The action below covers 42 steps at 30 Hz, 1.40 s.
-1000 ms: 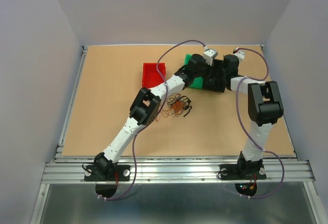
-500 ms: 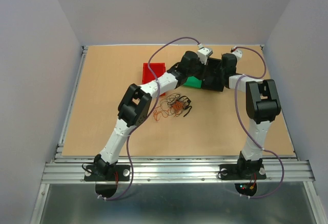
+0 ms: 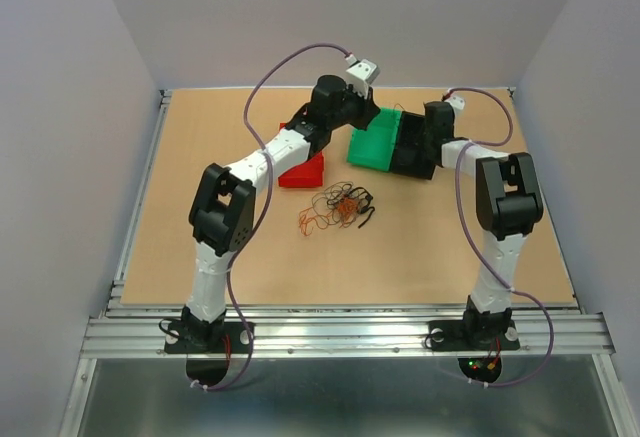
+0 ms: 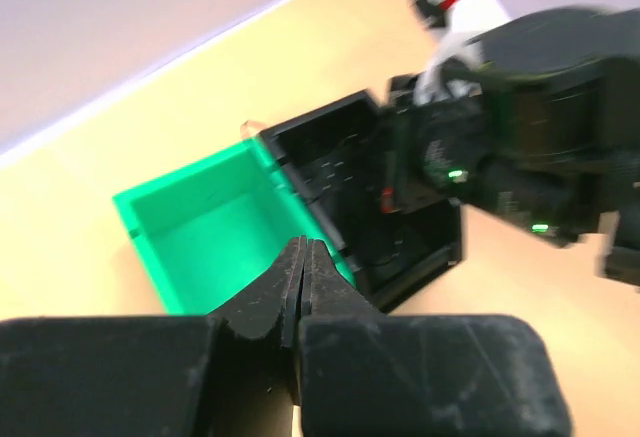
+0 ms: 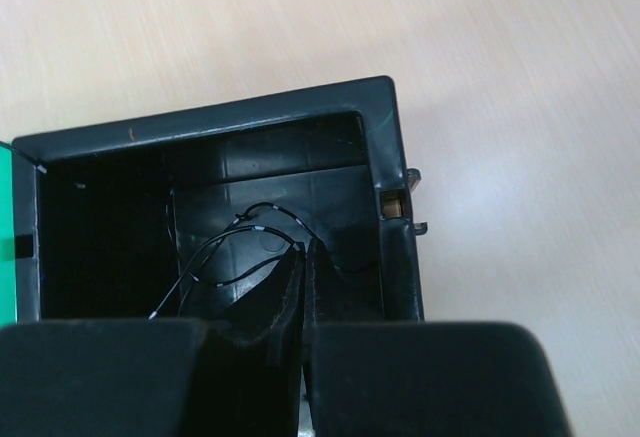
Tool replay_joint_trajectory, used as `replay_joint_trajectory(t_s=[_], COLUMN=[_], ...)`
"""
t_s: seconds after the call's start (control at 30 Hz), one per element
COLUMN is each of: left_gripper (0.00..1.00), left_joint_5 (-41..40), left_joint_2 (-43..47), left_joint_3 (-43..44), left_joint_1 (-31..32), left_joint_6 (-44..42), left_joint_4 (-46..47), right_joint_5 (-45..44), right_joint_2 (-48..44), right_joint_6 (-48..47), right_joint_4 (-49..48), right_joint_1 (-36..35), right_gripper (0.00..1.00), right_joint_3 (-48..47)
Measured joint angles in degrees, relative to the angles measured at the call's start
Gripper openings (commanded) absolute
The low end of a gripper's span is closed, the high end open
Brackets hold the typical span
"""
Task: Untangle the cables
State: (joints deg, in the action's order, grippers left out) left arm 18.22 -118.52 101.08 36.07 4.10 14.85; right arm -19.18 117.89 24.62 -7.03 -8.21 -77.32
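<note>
Right fingers (image 5: 288,292), closed, sit inside the black bin (image 5: 200,129) by a thin black wire (image 5: 262,206). Left fingers (image 4: 283,292), closed too, have swung left, uncovering the adjoining green bin (image 4: 190,227).

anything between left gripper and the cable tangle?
Only the front part of the green bin. The left gripper, shut, hangs by the green bin. The cables lie nearer the robot, in the open, with the red bin just left of that line.
</note>
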Motion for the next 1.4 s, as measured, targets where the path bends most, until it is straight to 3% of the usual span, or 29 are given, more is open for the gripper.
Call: replay_joint_trajectory(t_s=[0.17, 0.23, 0.33, 0.73, 1.03, 1.4], left_gripper=[0.53, 0.62, 0.67, 0.68, 0.61, 0.61], left_joint_5=[-2.1, -2.5, -2.7, -2.2, -4.5, -5.1], left_joint_2=[-5.4, -9.1, -13.6, -21.4, -26.1, -32.1], left_joint_3=[2.0, 4.9, 9.6, 27.0, 28.5, 31.9], left_joint_1=[-0.5, -0.4, -0.4, -0.7, -1.1, -1.4], left_joint_6=[-2.6, -3.9, -4.9, -2.1, -0.5, 1.8], left_joint_4=[-1.8, -3.6, -6.8, -8.1, -6.1, -4.4], right_joint_5=[-2.4, -2.8, -3.1, -2.8, -2.5, -1.4], right_joint_2=[-0.1, 0.1, 1.5, 4.6, 5.4, 4.2], right_joint_6=[-0.9, -1.1, -1.9, -2.7, -3.1, -3.3], right_joint_4=[2.6, 4.5, 7.1, 8.3, 8.0, 4.9], right_joint_1=[-1.2, -1.4, -1.8, -2.0, -2.0, -2.0], right_gripper=[0.01, 0.01, 0.01, 0.01, 0.01, 0.01], right_joint_3=[-0.5, -1.3, -3.8, -8.3, -9.3, -6.8])
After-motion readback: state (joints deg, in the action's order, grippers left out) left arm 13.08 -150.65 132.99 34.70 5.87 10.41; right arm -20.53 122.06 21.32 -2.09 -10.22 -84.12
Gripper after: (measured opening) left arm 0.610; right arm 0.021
